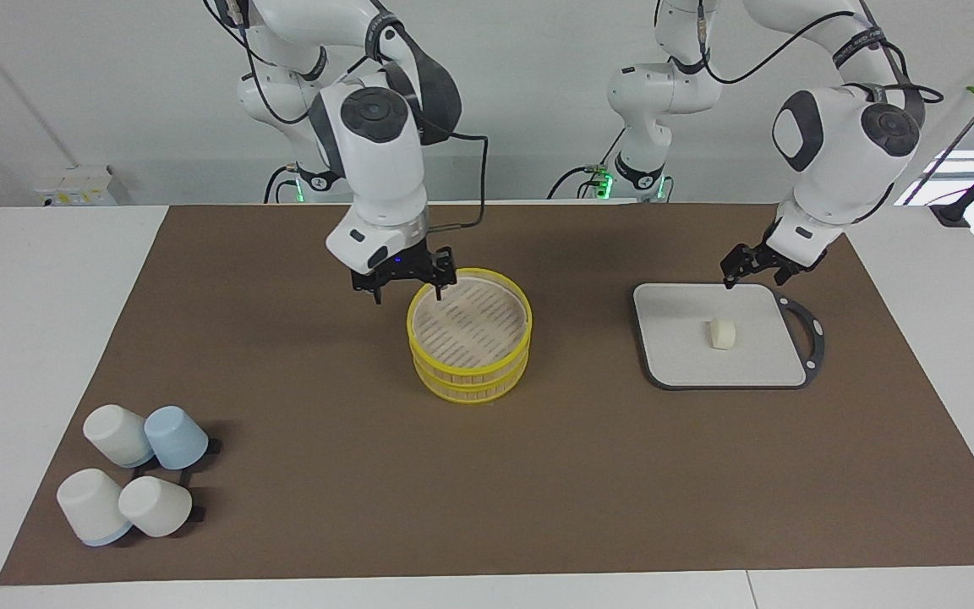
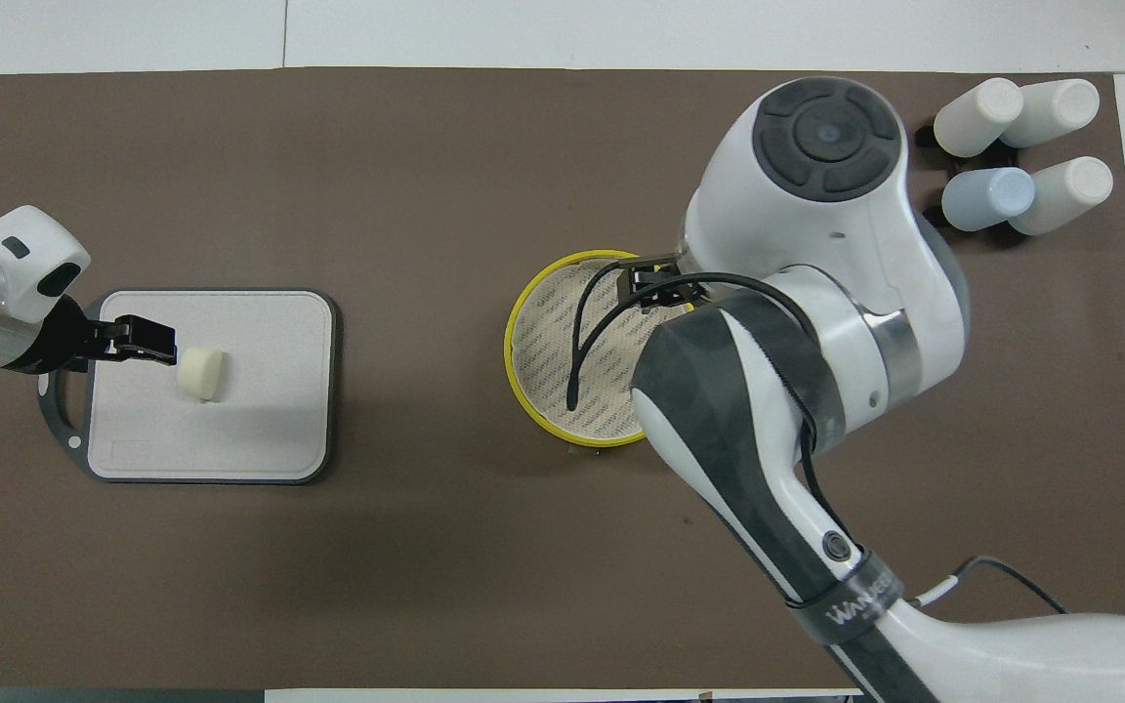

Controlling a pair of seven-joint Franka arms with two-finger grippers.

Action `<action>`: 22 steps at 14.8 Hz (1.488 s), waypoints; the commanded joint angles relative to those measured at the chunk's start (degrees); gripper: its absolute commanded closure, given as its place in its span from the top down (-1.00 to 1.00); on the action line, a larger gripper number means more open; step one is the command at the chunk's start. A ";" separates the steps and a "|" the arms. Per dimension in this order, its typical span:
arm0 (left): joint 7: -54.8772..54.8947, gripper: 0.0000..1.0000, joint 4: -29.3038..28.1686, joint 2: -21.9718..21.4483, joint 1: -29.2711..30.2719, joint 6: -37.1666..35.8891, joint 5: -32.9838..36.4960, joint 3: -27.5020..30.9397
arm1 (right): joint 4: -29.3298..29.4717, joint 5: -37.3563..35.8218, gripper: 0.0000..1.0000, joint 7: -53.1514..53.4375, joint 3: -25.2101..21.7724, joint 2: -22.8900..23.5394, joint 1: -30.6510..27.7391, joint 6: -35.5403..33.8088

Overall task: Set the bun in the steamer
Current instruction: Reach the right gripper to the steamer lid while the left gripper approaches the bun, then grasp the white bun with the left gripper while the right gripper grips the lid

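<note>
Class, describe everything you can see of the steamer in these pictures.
The steamer is a round basket of two stacked tiers, with bright yellow rims and a pale, bamboo-like slatted floor. It stands upright and lidless at the middle of the brown mat, with nothing inside it. The right gripper, open, hangs well above the rim, not touching it. From overhead the right arm hides part of it.
</note>
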 commanded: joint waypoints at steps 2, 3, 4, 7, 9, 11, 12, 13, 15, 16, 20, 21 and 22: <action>0.57 1.00 -4.40 1.62 0.50 7.08 1.28 -0.21 | 7.02 0.19 1.00 6.95 -0.50 5.99 4.21 -1.60; 0.57 1.00 -5.20 2.24 0.50 8.23 1.28 -0.21 | 9.73 0.01 1.00 8.89 -0.59 8.27 5.62 -2.21; 0.66 1.00 -5.81 2.76 0.50 9.63 1.28 -0.21 | 12.46 0.01 1.00 11.00 -0.77 10.64 7.11 -2.92; 0.66 1.00 -7.49 4.26 0.42 13.24 1.45 -0.21 | 16.87 -0.25 1.00 14.97 -0.86 15.31 10.55 -2.14; 0.66 1.00 -8.36 4.70 0.59 15.17 1.45 -0.21 | 17.58 -0.43 1.00 15.41 -0.86 16.37 11.43 -1.96; 0.66 1.00 -8.55 6.10 0.59 17.20 1.45 -0.13 | 17.58 -0.78 1.00 18.03 -0.94 17.60 12.66 -0.30; 0.66 1.00 -8.72 6.63 0.59 17.38 1.36 -0.13 | 17.50 -0.95 1.00 19.70 -0.86 18.21 13.19 0.32; 0.66 1.00 -8.72 7.33 0.68 18.08 1.45 -0.13 | 17.58 -1.56 1.00 20.07 -0.86 18.74 13.80 0.85; 0.66 1.00 -8.81 9.44 0.77 19.48 1.80 -0.13 | 17.15 -1.48 1.00 20.68 -0.68 18.75 13.90 2.87; 0.66 1.00 -8.72 9.88 0.77 19.49 3.54 -0.13 | 16.97 -1.31 1.00 20.95 -0.68 18.75 13.90 3.83; 0.14 1.00 -8.72 10.94 0.77 20.54 5.58 -0.30 | 14.78 -0.69 0.59 22.17 -0.59 18.40 13.81 6.82; 0.04 1.00 -8.72 10.94 0.77 20.54 5.50 -0.30 | 13.81 -0.69 0.39 23.05 -0.59 18.22 13.72 7.79; 0.04 0.97 -8.72 10.94 0.77 20.46 5.49 -0.30 | 12.50 -0.69 0.34 23.15 -0.59 17.96 13.72 9.10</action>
